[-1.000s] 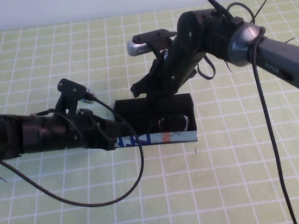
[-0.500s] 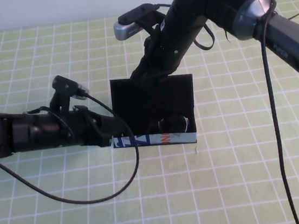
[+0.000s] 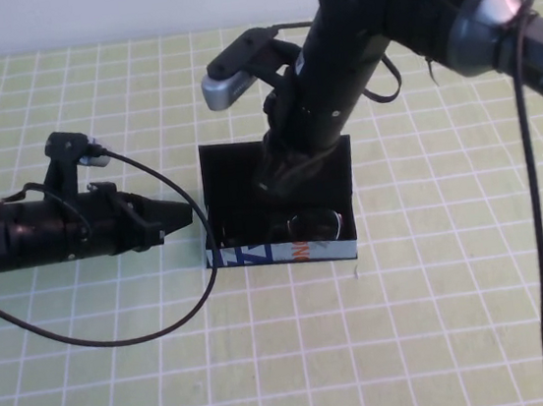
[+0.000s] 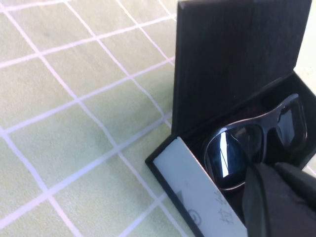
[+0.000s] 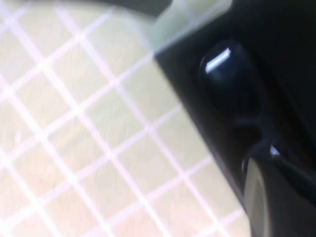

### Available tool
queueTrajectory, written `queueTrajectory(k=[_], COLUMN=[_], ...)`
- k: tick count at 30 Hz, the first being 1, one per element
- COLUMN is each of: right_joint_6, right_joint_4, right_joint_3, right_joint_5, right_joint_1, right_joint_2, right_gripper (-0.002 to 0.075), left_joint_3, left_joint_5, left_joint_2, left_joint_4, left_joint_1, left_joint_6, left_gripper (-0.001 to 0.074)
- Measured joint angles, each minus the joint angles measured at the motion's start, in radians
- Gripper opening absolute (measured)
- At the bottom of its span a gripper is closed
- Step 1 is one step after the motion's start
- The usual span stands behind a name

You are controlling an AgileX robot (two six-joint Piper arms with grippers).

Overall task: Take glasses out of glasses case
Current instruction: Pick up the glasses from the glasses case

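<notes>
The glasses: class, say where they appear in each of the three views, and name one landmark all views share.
High view: the glasses lie low in the open case, behind its printed front.
Left wrist view: lower right, lenses shining, inside the case.
Right wrist view: right of centre, one dark lens glinting.
Shared landmark: the black glasses case.

The left arm lies low and nearly level, reaching in from the robot's left side, its wrist camera perched on top and a black cable looping down beneath it. The left gripper (image 3: pixel 182 215) ends in a tapered tip with its jaws drawn together. The right arm descends steeply from the upper right, bent at the elbow, its silver wrist camera jutting toward the left. The right gripper (image 3: pixel 280 177) points downward, well apart from the left one, its jaws fully closed.
</notes>
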Motion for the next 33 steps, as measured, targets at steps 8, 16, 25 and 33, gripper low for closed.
queueTrajectory(k=[8,16,25,33], right_joint_6=[-0.289,-0.494,-0.538,-0.550], right_joint_4=[0.021,0.036,0.032,-0.004], right_joint_3=[0.062,0.062,0.063,0.063], right_joint_5=[0.004,-0.042,-0.113,-0.142], right_joint_1=[0.000,0.000,0.000,0.000], right_joint_2=[-0.033,0.039,0.084,0.110], right_gripper=[0.0037,0.0225,0.0240,0.0244], left_joint_3=[0.000,0.000,0.000,0.000], left_joint_5=[0.000,0.000,0.000,0.000], left_joint_2=[0.000,0.000,0.000,0.000], left_joint_4=[0.007,0.017,0.017,0.017], left_joint_1=[0.000,0.000,0.000,0.000], left_joint_6=[-0.001,-0.004,-0.004,-0.004], left_gripper=[-0.0004,-0.0004,-0.0004,-0.0004])
